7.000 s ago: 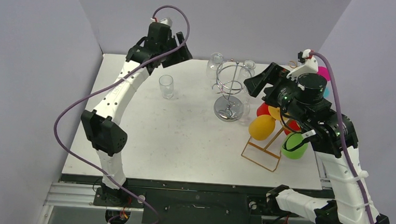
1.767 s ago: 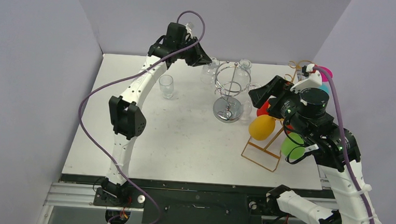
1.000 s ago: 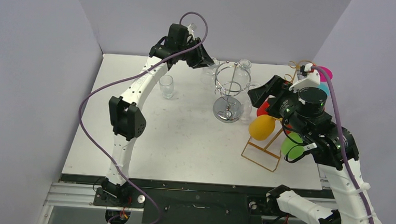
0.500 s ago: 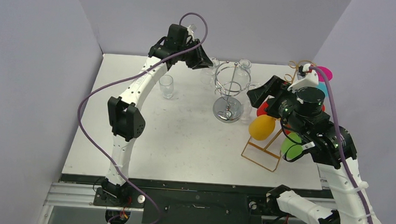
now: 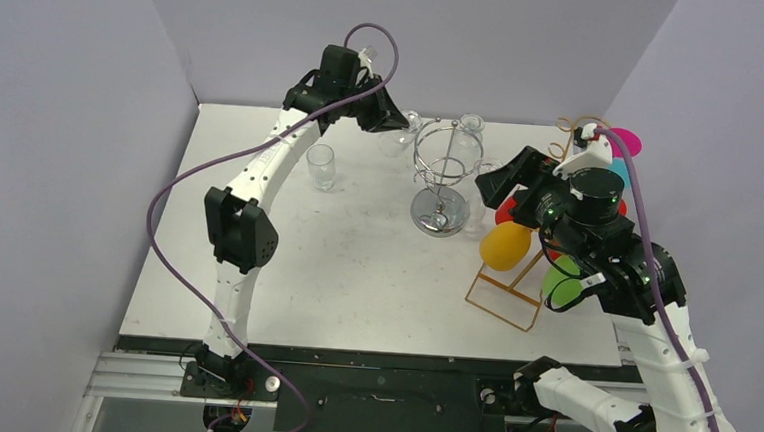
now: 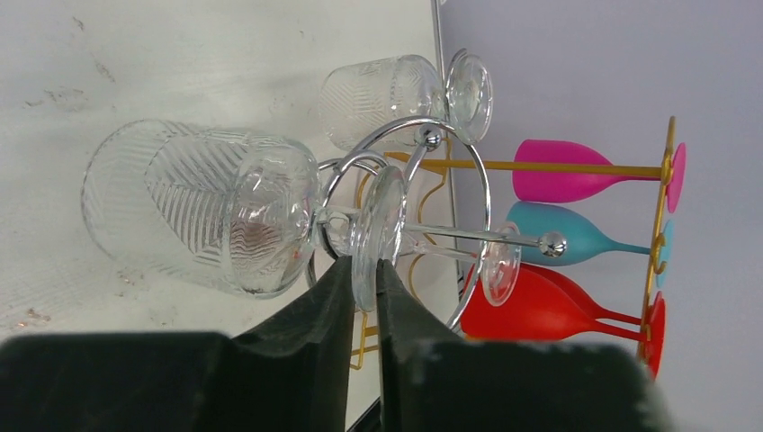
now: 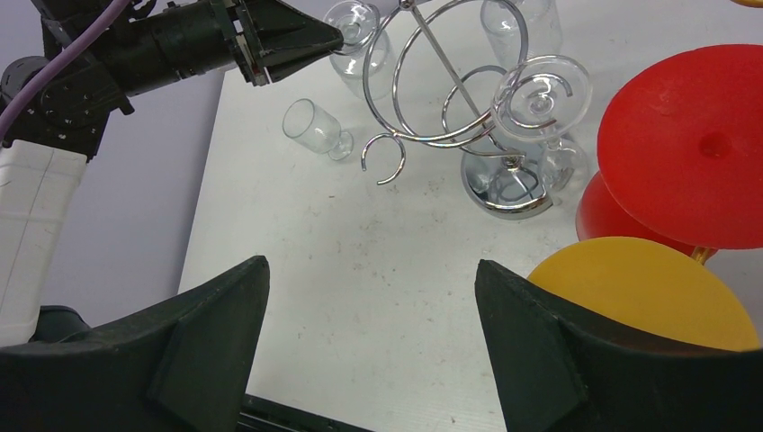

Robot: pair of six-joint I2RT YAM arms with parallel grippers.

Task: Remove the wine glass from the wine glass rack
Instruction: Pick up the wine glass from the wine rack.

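Left gripper [image 6: 364,266]: the two black, matte, wedge-shaped fingers [image 6: 331,301] are pressing almost together and pinching the thin round foot of the wine glass [image 6: 216,211], seen edge-on between the tips. Nothing else is touching the fingers.

Wine glass: clear pressed glass with a herringbone pattern on the bowl. It is hanging upside down just past the fingertips, with the stem sitting at a wire loop of the rack [image 6: 487,202], so it is not yet off.

Rack: bright chrome wire bent into rings and open hooks around a straight centre rod with ball ends, on a round mirror-like base [image 5: 436,211]. It is standing directly beyond the pinched foot.

A second patterned glass [image 6: 378,94] is hanging on the far side of the rack from the gripper, and a third one's ringed foot [image 7: 540,90] is showing in the right wrist view.

A small plain clear glass [image 5: 320,165] is standing upright on the table [image 5: 355,264], near the left arm and apart from the gripper. The table is white, matte and lightly speckled.

Beyond the chrome rack, glossy pink [image 6: 567,180], teal [image 6: 585,238] and red [image 6: 549,315] goblets are hanging on a thin gold wire stand [image 5: 503,294].

Right gripper [image 7: 369,270]: the fingers are spreading wide and holding nothing, hovering on the side of the rack opposite the left gripper.
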